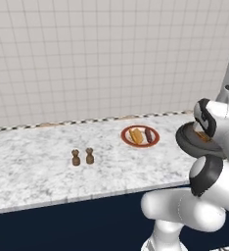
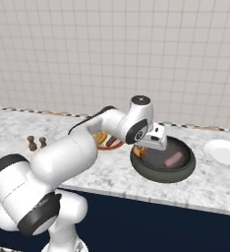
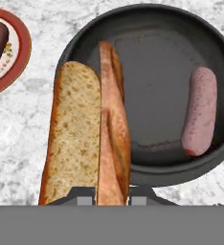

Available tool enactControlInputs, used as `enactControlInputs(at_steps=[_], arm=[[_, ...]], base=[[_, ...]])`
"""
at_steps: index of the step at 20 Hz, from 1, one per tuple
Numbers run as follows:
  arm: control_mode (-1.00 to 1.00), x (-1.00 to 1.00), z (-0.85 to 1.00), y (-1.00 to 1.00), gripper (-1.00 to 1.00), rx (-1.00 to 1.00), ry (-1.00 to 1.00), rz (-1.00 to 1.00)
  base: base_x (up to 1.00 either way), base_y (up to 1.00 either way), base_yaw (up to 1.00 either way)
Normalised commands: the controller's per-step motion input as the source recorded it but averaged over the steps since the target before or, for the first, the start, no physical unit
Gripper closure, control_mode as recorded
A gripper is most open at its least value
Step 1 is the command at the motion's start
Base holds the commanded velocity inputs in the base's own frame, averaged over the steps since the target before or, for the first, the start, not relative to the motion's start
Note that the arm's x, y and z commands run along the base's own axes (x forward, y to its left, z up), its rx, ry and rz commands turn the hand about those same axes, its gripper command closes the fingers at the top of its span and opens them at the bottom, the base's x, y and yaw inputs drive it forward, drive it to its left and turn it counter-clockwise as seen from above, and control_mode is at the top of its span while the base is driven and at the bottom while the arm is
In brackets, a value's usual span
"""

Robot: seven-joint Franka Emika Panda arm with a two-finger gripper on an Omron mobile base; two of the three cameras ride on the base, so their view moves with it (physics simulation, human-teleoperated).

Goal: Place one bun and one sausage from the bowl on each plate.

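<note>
Hand (image 2: 147,149) is clamped narrow on an oblong orange-tan split bun (image 3: 92,139), holding it by one end, over the left rim of the big round shallow dark grey-black bowl (image 2: 185,170). Can't tell how far it's lifted, or whether it's still touching the rim.

Risks from here, as I judge them:
- Grip sits at the bun's end, so most of its length hangs free. A quick swing could let it pivot or slip out.
- The bun's free end could catch the thick bowl rim on the way out if it isn't raised enough, shoving the bowl along the grey-white marble bench (image 1: 33,162).
- Wrong destination: the red-brown-rimmed round plate (image 1: 140,136) to the left already has a bun and a dark sausage. Dropping this one there leaves the other plate short.

Containers:
- Bowl: one pale pink sausage (image 3: 199,117) lying on the right side of the floor, otherwise bare as far as I can see.
- Red-rimmed plate: bun plus sausage, looks done.
- Plain pale white round plate (image 2: 223,151), on the right well past the bowl: nothing on it. That's where this bun should go, then the pink sausage.
</note>
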Motion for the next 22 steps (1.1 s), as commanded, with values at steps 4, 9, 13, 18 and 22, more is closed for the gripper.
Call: enactControlInputs(at_steps=[4, 9, 13, 18, 22], arm=[[1.0, 0.0, 0.0, 0.0, 1.0, 0.0, 0.0, 0.0], [1.0, 0.0, 0.0, 0.0, 1.0, 0.0, 0.0, 0.0], [1.0, 0.0, 0.0, 0.0, 1.0, 0.0, 0.0, 0.0], [1.0, 0.0, 0.0, 0.0, 1.0, 0.0, 0.0, 0.0], [1.0, 0.0, 0.0, 0.0, 1.0, 0.0, 0.0, 0.0]], base=[[-0.18, -0.86, 0.0], [0.01, -0.73, 0.0], [0.1, -0.52, 0.0], [0.32, -0.29, 0.0], [0.28, -0.5, 0.0]])
